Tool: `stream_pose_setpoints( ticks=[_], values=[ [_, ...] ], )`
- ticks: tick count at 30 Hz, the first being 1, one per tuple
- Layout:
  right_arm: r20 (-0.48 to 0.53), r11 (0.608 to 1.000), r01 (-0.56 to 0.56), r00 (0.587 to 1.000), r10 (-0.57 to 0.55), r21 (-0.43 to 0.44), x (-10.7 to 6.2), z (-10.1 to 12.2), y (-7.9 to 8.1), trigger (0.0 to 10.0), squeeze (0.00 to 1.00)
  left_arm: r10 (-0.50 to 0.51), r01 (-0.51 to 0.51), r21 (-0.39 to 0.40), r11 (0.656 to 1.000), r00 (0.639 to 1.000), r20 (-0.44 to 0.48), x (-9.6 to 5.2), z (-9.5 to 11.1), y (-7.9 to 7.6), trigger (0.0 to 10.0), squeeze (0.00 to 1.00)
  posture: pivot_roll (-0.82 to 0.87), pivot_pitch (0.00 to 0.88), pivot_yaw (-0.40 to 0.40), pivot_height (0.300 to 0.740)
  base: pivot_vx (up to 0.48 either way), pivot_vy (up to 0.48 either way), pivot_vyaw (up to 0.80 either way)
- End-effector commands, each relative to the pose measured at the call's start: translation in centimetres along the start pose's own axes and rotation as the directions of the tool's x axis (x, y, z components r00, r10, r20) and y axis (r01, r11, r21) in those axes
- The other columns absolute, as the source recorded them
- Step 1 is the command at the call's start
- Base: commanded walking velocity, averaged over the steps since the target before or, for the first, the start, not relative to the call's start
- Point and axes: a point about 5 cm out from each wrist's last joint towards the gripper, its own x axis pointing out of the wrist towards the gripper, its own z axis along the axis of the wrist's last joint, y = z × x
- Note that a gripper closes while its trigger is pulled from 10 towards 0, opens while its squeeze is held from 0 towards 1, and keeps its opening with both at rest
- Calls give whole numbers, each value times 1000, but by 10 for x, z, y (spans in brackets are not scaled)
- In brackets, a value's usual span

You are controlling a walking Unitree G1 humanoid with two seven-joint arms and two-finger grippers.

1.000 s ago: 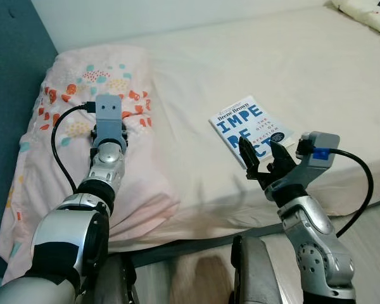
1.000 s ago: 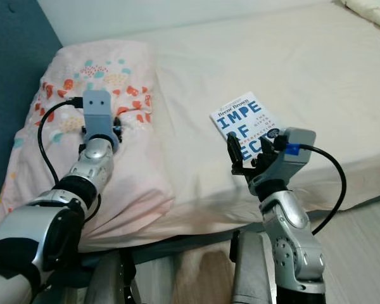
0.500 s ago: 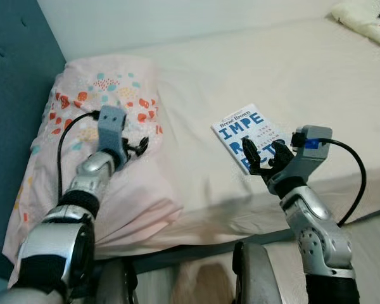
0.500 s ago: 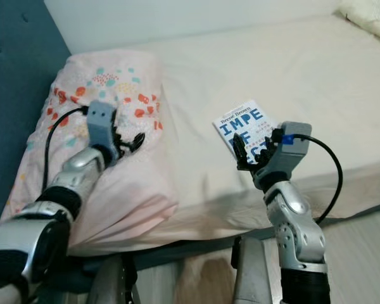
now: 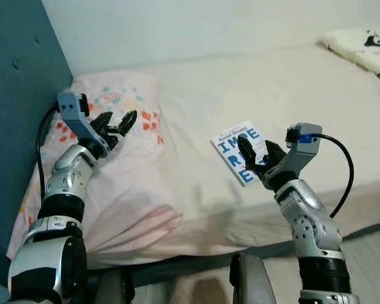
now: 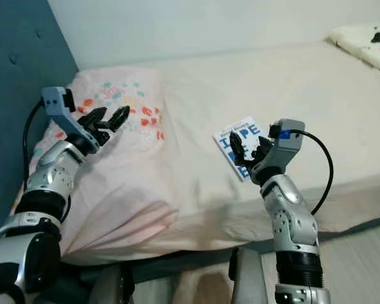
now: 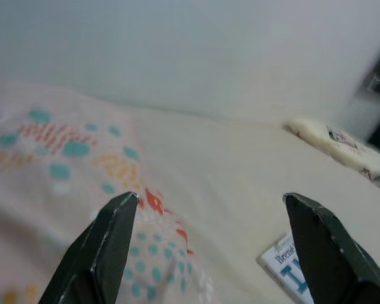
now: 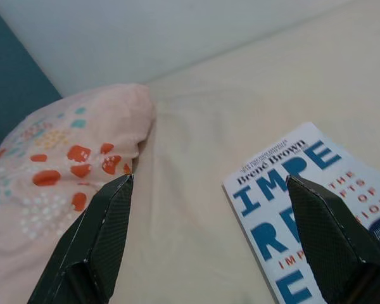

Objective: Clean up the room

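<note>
Pillow [image 5: 123,171] — book [image 5: 240,147] — cream bed [image 5: 291,82]

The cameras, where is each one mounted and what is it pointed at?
Left eye and right eye views: on the head, looking down at the bed, both silver arms showing.
Left wrist view: on the left arm, along the open left end effector, over the pillow.
Right wrist view: on the right arm, along the open right end effector, toward the book.
Shared: pillow and book appear in all.

Cream bed [image 5: 304,82] w/ teal headboard [image 5: 19,76] & white wall [image 5: 196,25]
</note>
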Motion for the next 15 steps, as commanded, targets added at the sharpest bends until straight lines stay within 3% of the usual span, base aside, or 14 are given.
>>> stream_pose_setpoints(
  ticks=[1, 3, 9, 12, 15],
  values=[
    [11, 1000, -12, 1000, 12, 2, 3, 2, 0, 10000, 0, 46, -48, -44, 998, 997, -55, -9, -23, -1, 10000, 0, 12, 0, -2, 575, 0, 0, 0],
    [2, 1000, -8, 1000, 8, -5, 3, -1, -2, 10000, 0, 63, -69, -65, 996, 995, -84, -13, -40, -9, 10000, 0, 12, 0, -7, 590, 0, 0, 0],
    [1, 1000, -7, 1000, 7, -5, 4, -2, -5, 10000, 0, 24, -40, -111, 993, 989, -143, -23, -64, -23, 10000, 0, 11, 0, -11, 610, 0, 0, 0],
    [1, 1000, -4, 1000, 4, -3, 4, -4, -6, 10000, 0, 10, -31, -125, 992, 986, -166, -27, -71, -24, 10000, 0, 11, 0, -8, 615, 0, 0, 0],
    [-37, 999, 34, 999, -34, 5, 2, -19, -16, 10000, 0, 15, -56, -176, 983, 975, -222, -41, -87, -17, 10000, 0, 18, 0, -14, 630, 0, 0, 0]
  ],
)
